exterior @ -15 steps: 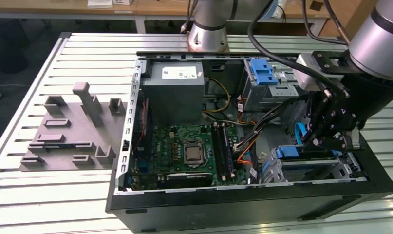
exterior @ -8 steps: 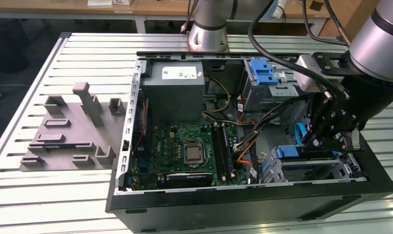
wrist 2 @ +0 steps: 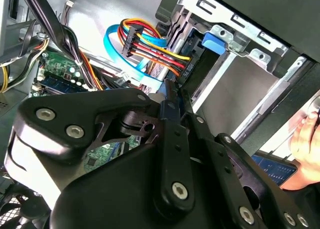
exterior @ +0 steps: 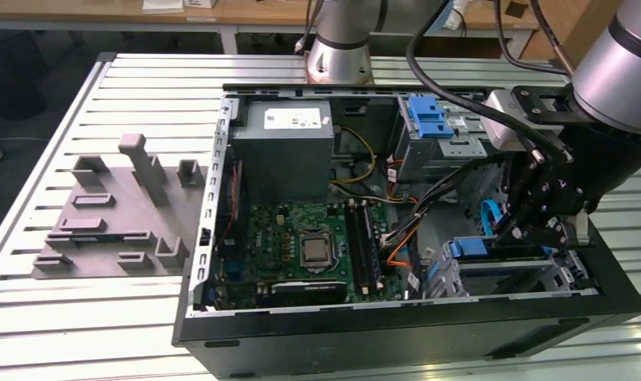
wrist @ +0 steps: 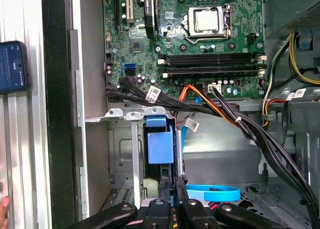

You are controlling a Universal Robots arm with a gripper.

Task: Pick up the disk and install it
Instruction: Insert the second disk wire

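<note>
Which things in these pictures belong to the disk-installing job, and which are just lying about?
Part of the job:
- the disk, blue frame showing, at the bay
- the gripper, closed on the disk
- the metal drive bay in the computer case

Just lying about:
- the grey moulded fixture on the table
- the phone beside the case
- a person's hand at the case edge

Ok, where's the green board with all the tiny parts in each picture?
Exterior view: green board on the open case's floor, middle.
First wrist view: green board beyond the black cables.
Second wrist view: green board beside the coloured wires.
Shared landmark: light-blue flat cable.
</note>
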